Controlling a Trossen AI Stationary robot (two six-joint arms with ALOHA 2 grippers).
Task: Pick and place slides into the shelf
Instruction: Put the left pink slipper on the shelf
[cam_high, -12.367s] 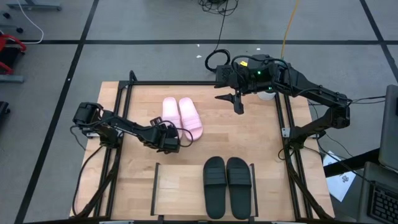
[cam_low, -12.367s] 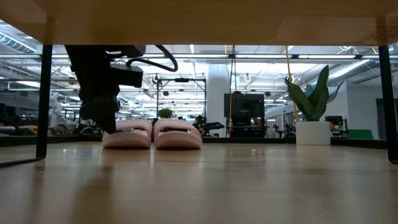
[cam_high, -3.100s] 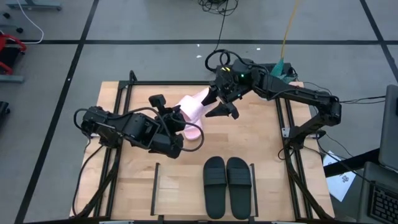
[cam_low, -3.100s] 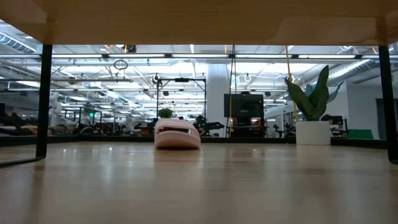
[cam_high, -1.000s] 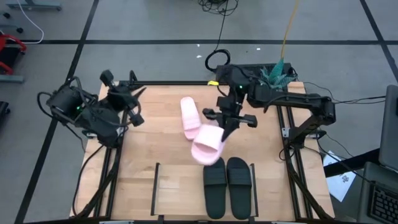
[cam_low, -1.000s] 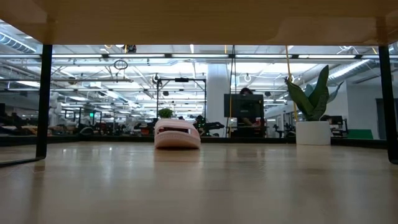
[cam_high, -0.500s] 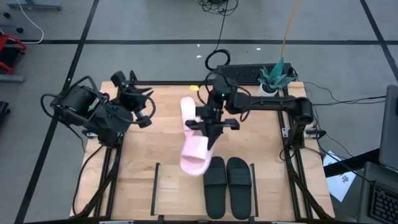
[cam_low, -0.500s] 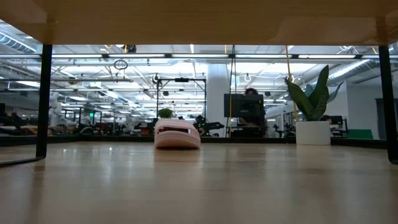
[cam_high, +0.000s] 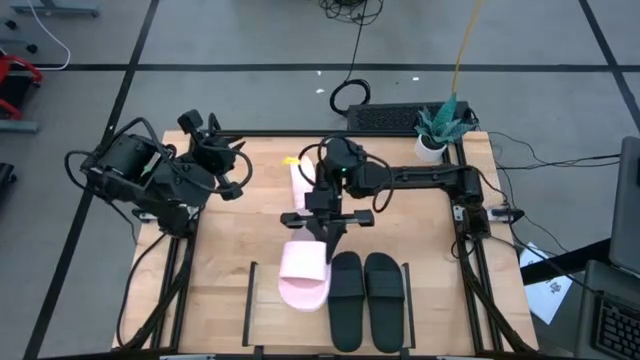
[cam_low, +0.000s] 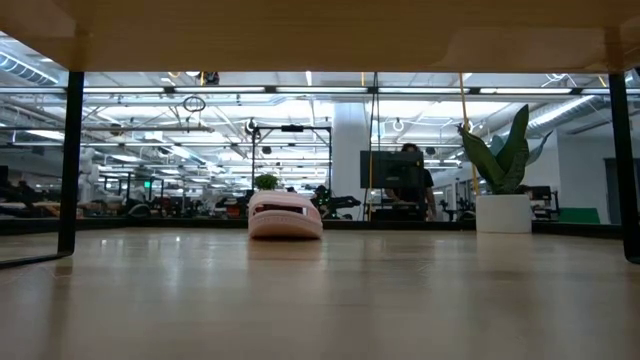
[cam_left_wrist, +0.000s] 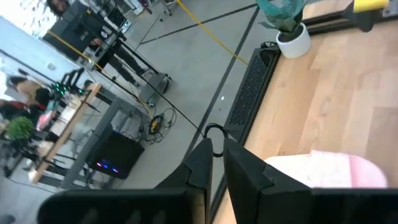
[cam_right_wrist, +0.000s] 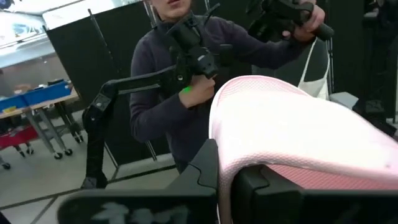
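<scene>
Left gripper (cam_high: 232, 172) is hovering raised over the table's left rear, fingers (cam_left_wrist: 205, 165) nearly touching, holding nothing.

Pink slide (cam_high: 296, 182) is lying on the table (cam_high: 230, 240) at centre rear, mostly hidden under the right arm in the high view; long axis running front to back. In the low view it (cam_low: 285, 215) is sitting flat on its sole with one end facing the camera.

Second pink slide (cam_high: 304, 275) is hanging from the right gripper (cam_high: 330, 236), which is clamped tight on its strap (cam_right_wrist: 280, 118). Long axis roughly front to back, tilted slightly, free end pointing to the table's front. It is sitting over the shelf (cam_high: 265, 300), just left of the black pair; whether it is touching the board cannot be told.

Black slides (cam_high: 365, 300) are lying side by side on the shelf's right half, parallel, long axes front to back, straps toward the rear.

Potted plant (cam_high: 435, 125) is standing at the right rear corner. A person (cam_right_wrist: 180, 81) is holding controller handles beyond the table.

No readable brand or writing anywhere.
</scene>
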